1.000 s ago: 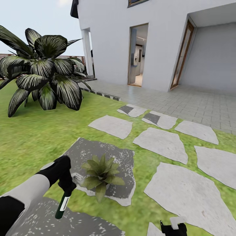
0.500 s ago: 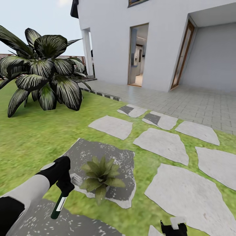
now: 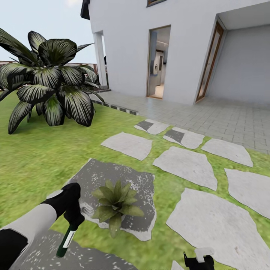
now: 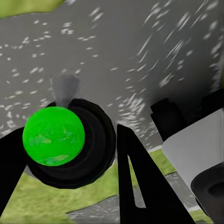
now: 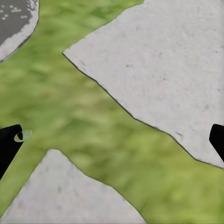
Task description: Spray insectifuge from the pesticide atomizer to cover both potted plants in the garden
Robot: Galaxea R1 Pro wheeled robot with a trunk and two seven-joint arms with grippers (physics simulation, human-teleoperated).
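Left gripper [image 3: 75,219] clamping pesticide atomizer [image 3: 66,240] beside 1 potted plant [image 3: 116,200] on speckled, darkened stepping stone [image 3: 112,178] — spraying seemingly underway; 2nd plant pending. Right gripper [image 5: 112,140] hanging spread, holding nothing.

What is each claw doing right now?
Left claw: closed on the pesticide atomizer, beside the potted plant.
Right claw: open, holding nothing, over grass.

I count one small green-leaved potted rosette [image 3: 115,200], one dark green spray bottle [image 3: 66,238], one big dark broad-leaved bush [image 3: 47,80]
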